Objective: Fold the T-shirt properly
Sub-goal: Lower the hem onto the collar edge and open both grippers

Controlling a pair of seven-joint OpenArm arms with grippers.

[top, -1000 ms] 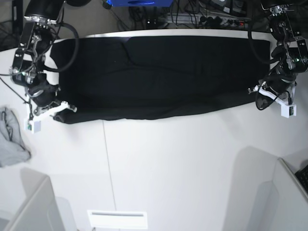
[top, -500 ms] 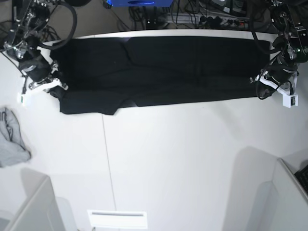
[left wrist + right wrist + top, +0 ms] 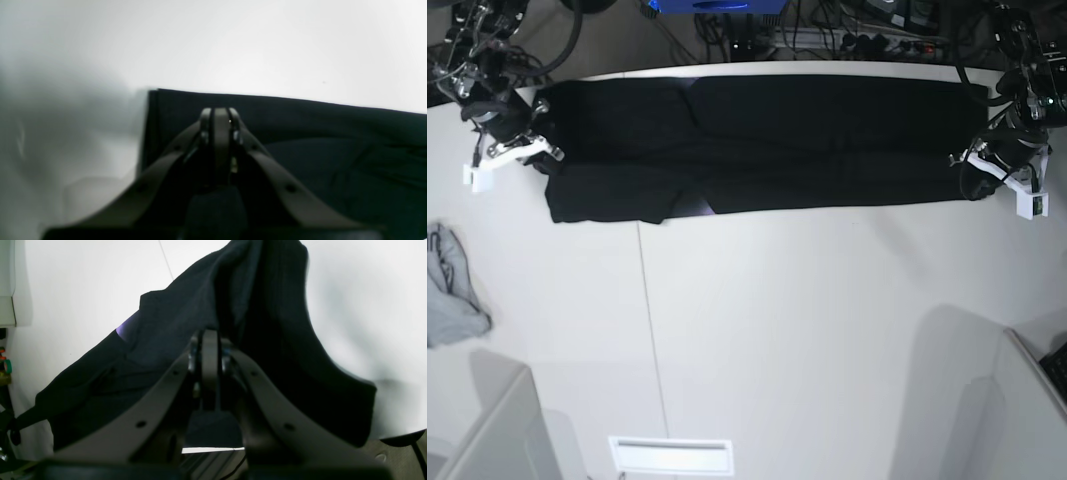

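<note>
**T-shirt stretched along the table's far edge**

The black T-shirt (image 3: 757, 145) lay as a long band across the far side of the white table (image 3: 777, 330). The left gripper (image 3: 968, 170) pinched its end on the base view's right; the right gripper (image 3: 539, 160), fingers pressed together, pinched the opposite end. A grey cloth (image 3: 452, 290) lay apart

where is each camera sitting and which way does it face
base: overhead, looking down on the white table, T-shirt, both arms, grey cloth.
left wrist: on the left arm, looking along its shut fingers at the shirt's edge.
right wrist: on the right arm, shut fingers pinching shirt.
Shared: all three show the black T-shirt.
</note>
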